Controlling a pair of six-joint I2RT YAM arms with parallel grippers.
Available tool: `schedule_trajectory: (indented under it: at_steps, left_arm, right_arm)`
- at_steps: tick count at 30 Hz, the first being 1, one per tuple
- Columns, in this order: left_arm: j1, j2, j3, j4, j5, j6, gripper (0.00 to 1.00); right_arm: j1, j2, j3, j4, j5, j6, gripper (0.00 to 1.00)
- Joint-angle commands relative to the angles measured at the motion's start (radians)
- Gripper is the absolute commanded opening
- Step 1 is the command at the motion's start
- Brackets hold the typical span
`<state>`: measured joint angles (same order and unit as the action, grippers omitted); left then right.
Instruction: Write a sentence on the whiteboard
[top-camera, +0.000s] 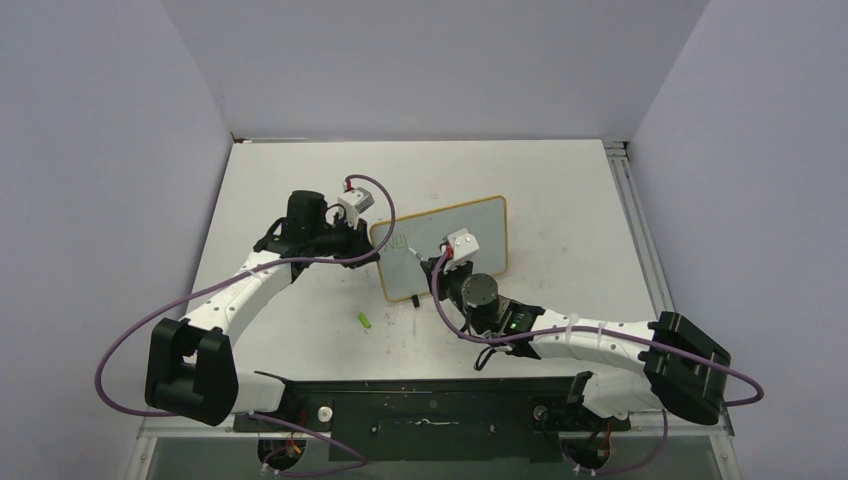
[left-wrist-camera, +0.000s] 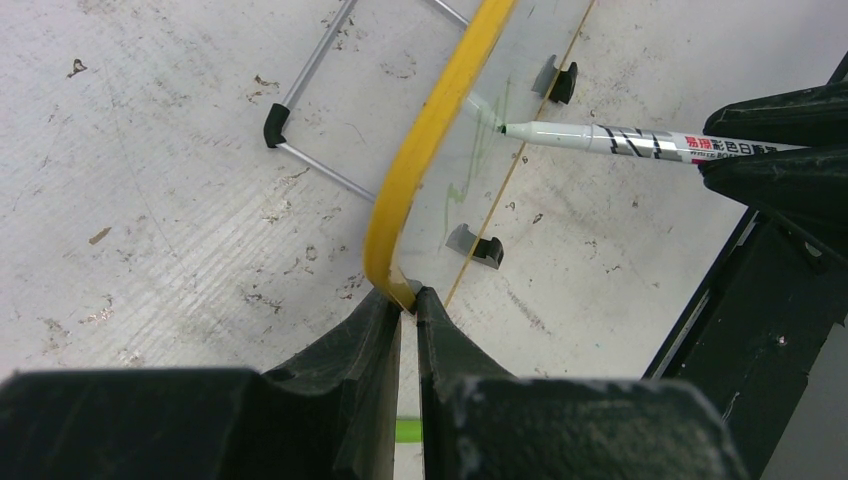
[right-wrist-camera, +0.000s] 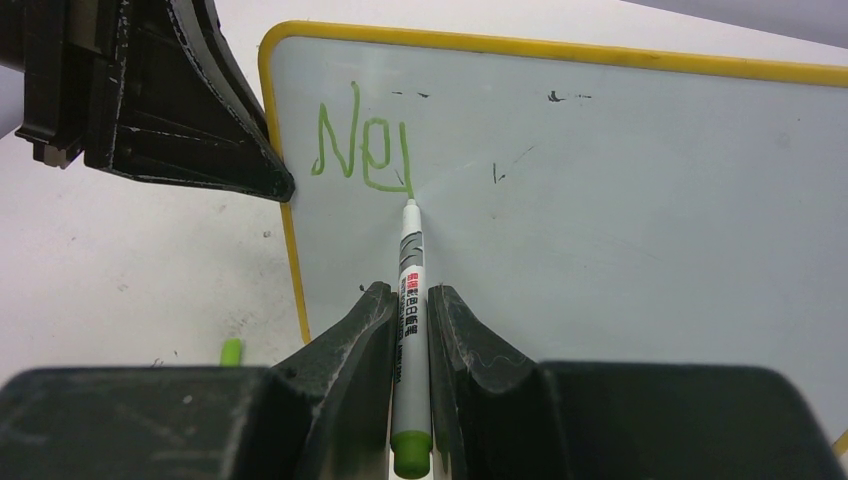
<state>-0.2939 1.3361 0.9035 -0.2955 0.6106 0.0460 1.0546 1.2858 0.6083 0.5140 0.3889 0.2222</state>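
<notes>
The whiteboard (top-camera: 482, 228) stands tilted at mid table, with a yellow frame (left-wrist-camera: 425, 140). My left gripper (left-wrist-camera: 408, 297) is shut on the frame's left side, also in the top view (top-camera: 376, 243). My right gripper (right-wrist-camera: 410, 297) is shut on a white marker (right-wrist-camera: 409, 265) with a green end. The marker's tip touches the board just below the green writing. The sentence (right-wrist-camera: 360, 145) reads "Ne" plus one further stroke, near the board's top left corner. In the left wrist view, the marker (left-wrist-camera: 610, 139) comes in from the right.
A green marker cap (top-camera: 365, 321) lies on the table in front of the board, seen too in the right wrist view (right-wrist-camera: 230, 352). Behind the board are its wire stand (left-wrist-camera: 312, 120) and black feet (left-wrist-camera: 487, 249). Purple cables loop beside both arms.
</notes>
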Motion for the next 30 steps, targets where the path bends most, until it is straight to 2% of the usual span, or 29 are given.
schedule_trajectory:
  at_steps: [1, 30]
  left_arm:
    - [-0.014, 0.000, 0.035, -0.020, 0.023, 0.008, 0.00]
    - [-0.014, 0.004, 0.037, -0.022, 0.024, 0.011, 0.00]
  right_arm:
    - [-0.008, -0.018, -0.007, -0.011, 0.052, 0.003, 0.05]
    - [-0.025, 0.017, 0.096, 0.082, 0.073, -0.099, 0.05]
